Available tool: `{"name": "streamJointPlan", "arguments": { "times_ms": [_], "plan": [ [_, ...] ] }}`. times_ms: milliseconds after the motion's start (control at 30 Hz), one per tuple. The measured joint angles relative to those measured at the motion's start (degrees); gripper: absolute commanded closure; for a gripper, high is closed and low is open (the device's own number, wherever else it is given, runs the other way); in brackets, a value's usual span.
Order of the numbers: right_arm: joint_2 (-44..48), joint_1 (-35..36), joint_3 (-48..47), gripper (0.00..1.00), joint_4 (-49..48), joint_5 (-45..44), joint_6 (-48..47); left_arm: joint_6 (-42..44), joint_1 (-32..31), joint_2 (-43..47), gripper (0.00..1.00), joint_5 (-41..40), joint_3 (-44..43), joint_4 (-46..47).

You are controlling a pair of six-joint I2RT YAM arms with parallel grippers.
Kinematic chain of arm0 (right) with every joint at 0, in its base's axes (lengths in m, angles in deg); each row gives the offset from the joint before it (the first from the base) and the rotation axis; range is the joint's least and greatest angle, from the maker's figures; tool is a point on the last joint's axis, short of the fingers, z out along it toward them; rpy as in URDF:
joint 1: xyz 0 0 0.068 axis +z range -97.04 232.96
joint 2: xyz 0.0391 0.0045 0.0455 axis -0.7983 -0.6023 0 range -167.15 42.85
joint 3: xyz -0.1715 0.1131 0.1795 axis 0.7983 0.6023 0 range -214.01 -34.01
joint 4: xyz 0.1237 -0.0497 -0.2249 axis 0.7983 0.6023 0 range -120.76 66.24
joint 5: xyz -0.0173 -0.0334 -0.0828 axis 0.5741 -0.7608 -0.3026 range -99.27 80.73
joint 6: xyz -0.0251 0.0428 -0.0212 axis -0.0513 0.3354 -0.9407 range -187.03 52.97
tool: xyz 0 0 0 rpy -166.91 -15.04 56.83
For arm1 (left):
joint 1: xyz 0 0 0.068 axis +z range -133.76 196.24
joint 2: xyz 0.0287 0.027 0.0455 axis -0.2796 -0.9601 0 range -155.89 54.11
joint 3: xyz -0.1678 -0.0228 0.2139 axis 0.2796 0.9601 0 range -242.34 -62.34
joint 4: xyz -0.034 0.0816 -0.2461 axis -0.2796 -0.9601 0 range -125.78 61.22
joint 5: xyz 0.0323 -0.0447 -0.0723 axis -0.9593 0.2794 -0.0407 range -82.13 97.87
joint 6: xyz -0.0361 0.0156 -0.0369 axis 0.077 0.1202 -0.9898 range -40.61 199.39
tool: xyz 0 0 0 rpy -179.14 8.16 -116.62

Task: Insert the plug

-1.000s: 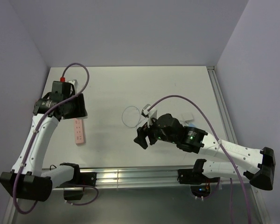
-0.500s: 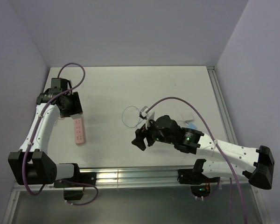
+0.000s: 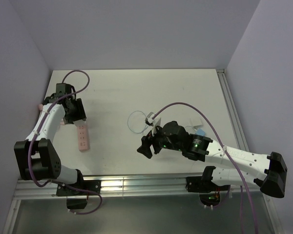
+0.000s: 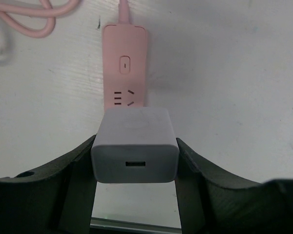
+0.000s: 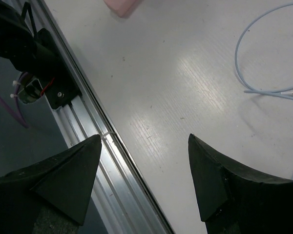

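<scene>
My left gripper is shut on a white USB charger block, held over the sockets of the pink socket strip. Its prongs are not in. In the top view the left gripper sits at the far end of the strip. The thin whitish wire loops at mid-table. Its tiny pale plug head lies loose on the table in the right wrist view. My right gripper is open and empty near the front edge, its jaws wide apart.
The pink cord coils beyond the strip. The aluminium rail runs along the table's front edge under my right gripper. Small white and blue items lie by the right arm. Walls close the left, back and right sides.
The left arm has folded in and its wrist now hangs steeply over the strip's far end. The right gripper has drifted slightly left and stays open.
</scene>
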Motion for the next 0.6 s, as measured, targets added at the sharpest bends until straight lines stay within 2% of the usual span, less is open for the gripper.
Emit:
{"name": "streamJointPlan", "arguments": {
  "times_ms": [233,600],
  "plan": [
    [0.0,0.0,0.0,0.22,0.0,0.0,0.0,1.1,3.0,-2.4,1.00,0.2,1.3,2.0],
    [0.0,0.0,0.0,0.22,0.0,0.0,0.0,1.3,3.1,-3.4,1.00,0.7,2.3,2.3]
  ]
}}
